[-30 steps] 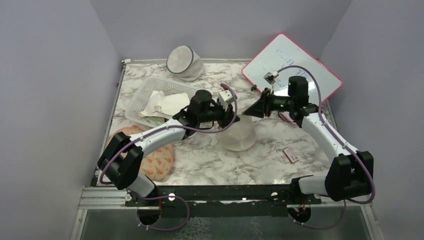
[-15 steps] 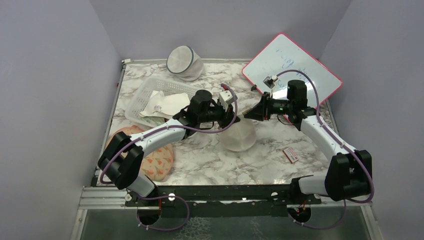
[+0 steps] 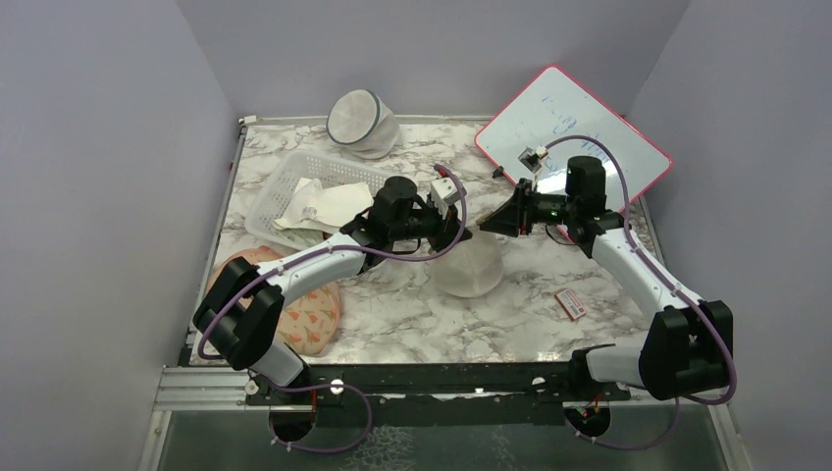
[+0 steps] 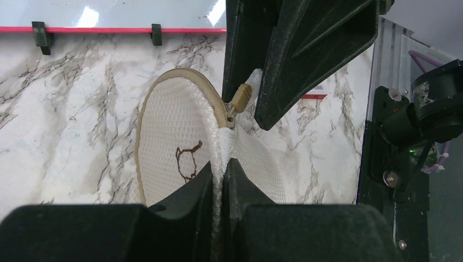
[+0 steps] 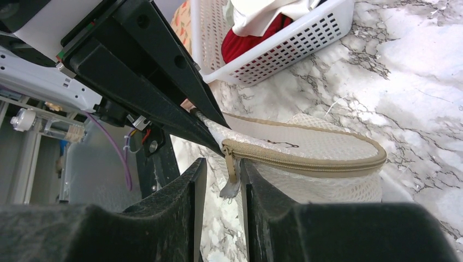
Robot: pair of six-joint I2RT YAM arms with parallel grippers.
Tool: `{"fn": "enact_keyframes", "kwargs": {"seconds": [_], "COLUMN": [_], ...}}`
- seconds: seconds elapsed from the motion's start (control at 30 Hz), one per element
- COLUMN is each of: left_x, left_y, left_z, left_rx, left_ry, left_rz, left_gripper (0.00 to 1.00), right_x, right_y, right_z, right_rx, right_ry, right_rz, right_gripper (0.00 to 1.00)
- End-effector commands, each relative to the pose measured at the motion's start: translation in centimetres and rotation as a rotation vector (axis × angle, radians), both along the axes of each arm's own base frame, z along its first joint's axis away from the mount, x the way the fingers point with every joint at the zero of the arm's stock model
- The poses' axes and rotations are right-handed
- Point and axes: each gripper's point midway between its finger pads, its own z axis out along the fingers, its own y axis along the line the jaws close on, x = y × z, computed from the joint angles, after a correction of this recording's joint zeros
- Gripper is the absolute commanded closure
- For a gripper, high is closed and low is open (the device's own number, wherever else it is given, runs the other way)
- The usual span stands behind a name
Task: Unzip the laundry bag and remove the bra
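Grey-lilac walls close in a marbled counter (image 3: 412, 314), with a white basket (image 3: 285, 186) at the far left and a pink-rimmed whiteboard (image 3: 579, 118) leaning at the far right. Near the middle sits the cream laundry bag (image 3: 469, 267), its far rim lifted to where the two arms meet and its near side resting on the counter. The left pincer (image 4: 220, 169) is clamped together on that raised rim, mesh pinched between its fingers, with the bag's flat face and small bra drawing turned towards its camera. The right pincer (image 5: 221, 164) comes in from the opposite side, tip to tip with the left, and its fingers straddle the tan zip pull (image 5: 231, 166), which hangs in the narrow slot between them. Whether they already press on it I cannot tell, since a sliver of gap shows on one side. The bra is nowhere to be seen and is presumably inside the shut bag. What matters most is that the zip (image 5: 306, 158) runs from the pull along the curved rim, away from the left pincer's hold and out to the side of the right pincer. The pull should therefore follow that arc rather than a straight line, while the left holds the rim taut; the right arm is plainly the one placed for it.
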Motion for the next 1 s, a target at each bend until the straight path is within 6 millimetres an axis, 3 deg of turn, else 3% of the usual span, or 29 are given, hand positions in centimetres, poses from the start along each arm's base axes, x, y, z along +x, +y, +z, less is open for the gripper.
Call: {"fn": "enact_keyframes", "kwargs": {"seconds": [0.0, 0.63, 0.97], "left_x": [-0.24, -0.37, -0.37], "left_y": [-0.93, -1.06, -1.07], "left_z": [2.01, 1.80, 1.69], "left_rx": [-0.054, -0.054, -0.053], "left_ry": [-0.036, -0.024, -0.023], "left_rz": [-0.045, -0.055, -0.056], "left_gripper": [1.00, 1.00, 1.00], "right_x": [0.32, 0.96, 1.01], "right_y": [0.18, 0.32, 0.50], "right_z": [1.69, 1.36, 1.76], "right_rx": [0.012, 0.014, 0.030], "right_ry": [-0.061, -0.060, -0.056], "right_rz": [0.011, 0.017, 0.015], "right_gripper": [0.73, 0.76, 0.89]}}
